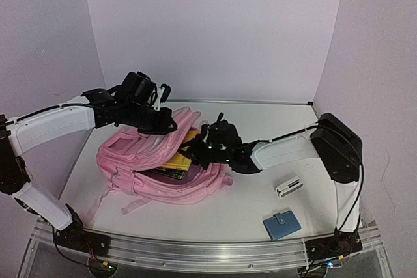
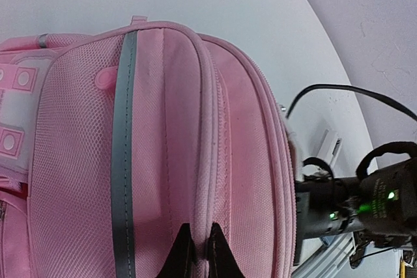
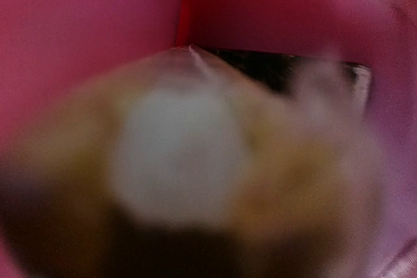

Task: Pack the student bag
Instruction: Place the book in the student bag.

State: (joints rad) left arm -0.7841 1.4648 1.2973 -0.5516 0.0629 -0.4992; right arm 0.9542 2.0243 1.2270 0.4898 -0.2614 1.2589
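The student bag [image 1: 150, 170], pink with grey trim, lies on its side at the table's left middle with its main mouth gaping toward the right. My left gripper [image 1: 163, 122] is above its upper edge. In the left wrist view the gripper [image 2: 199, 244] is shut, pinching a ridge of the bag's fabric [image 2: 78, 161] beside the zip. My right gripper [image 1: 203, 148] is at the bag's mouth, shut on a yellow flat item [image 1: 180, 159] that reaches inside. The right wrist view is blurred: the yellow item [image 3: 293, 180] fills it against the pink lining [image 3: 78, 30] and hides the fingers.
A dark flat item [image 1: 171, 174] lies in the bag under the yellow one. A small white object [image 1: 287, 187] and a blue wallet [image 1: 281, 224] lie on the table at the right front. Walls enclose the table on three sides.
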